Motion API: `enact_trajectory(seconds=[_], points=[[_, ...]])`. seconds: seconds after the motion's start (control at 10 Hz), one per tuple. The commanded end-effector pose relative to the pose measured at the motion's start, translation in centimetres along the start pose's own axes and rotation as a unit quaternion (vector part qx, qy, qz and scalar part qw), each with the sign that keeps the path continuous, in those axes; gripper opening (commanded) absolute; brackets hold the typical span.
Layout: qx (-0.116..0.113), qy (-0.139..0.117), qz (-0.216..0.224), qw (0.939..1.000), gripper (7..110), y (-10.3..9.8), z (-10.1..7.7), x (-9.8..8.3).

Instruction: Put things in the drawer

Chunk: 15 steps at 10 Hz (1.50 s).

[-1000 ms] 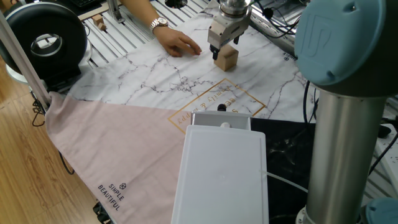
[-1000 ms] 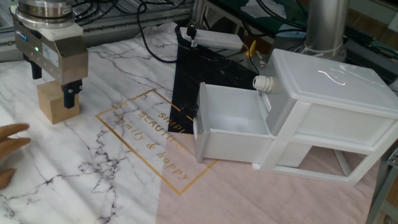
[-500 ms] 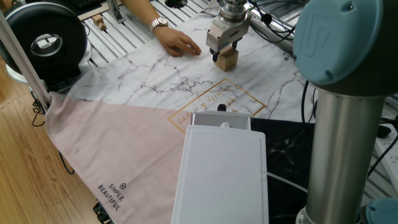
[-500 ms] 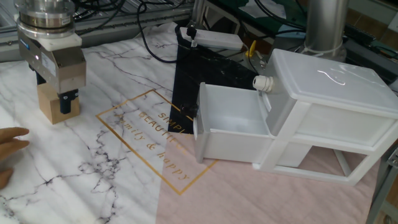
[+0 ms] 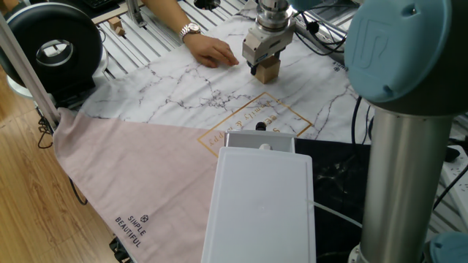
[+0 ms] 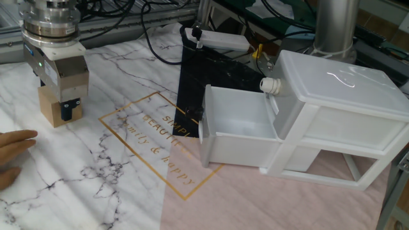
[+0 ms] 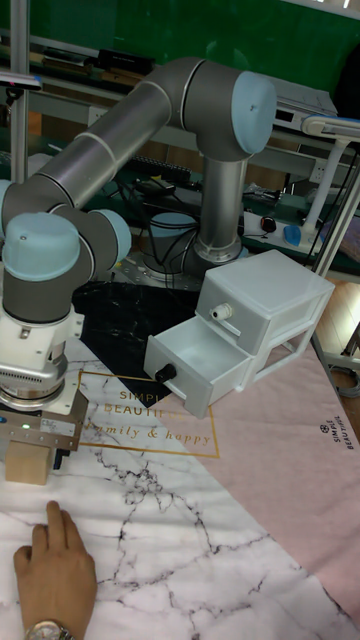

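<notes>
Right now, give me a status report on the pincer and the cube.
Pincer down around wooden cube, grip unconfirmed. Cube on marble mat, drawer open, empty. Person's hand near the cube.

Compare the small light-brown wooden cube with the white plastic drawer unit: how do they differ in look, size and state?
The small light-brown wooden cube is plain solid wood; the white plastic drawer unit is smooth and hollow. The cube is far smaller than the unit. The cube sits between the fingers of the claw on the marble-pattern mat, while the unit stands untouched, its lower drawer pulled open. Both are boxy.
</notes>
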State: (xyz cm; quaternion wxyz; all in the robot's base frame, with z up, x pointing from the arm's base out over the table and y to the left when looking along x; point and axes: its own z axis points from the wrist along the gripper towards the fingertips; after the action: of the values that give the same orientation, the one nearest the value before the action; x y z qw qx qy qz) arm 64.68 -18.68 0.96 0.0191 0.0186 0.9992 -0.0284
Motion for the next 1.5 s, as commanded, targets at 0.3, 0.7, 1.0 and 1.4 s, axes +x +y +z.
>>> enact_trajectory(seconds=[0.3,0.7,1.0,1.4], points=[[-0.02,-0.006,0.021,0.9996,7,1.4,-1.0,0.0],[-0.017,-0.01,0.015,0.9997,7,1.2,-0.7,-0.2],[-0.02,-0.017,0.014,0.9996,7,1.3,-0.7,-0.6],[-0.032,-0.019,0.006,0.9993,7,1.3,-0.8,0.2]])
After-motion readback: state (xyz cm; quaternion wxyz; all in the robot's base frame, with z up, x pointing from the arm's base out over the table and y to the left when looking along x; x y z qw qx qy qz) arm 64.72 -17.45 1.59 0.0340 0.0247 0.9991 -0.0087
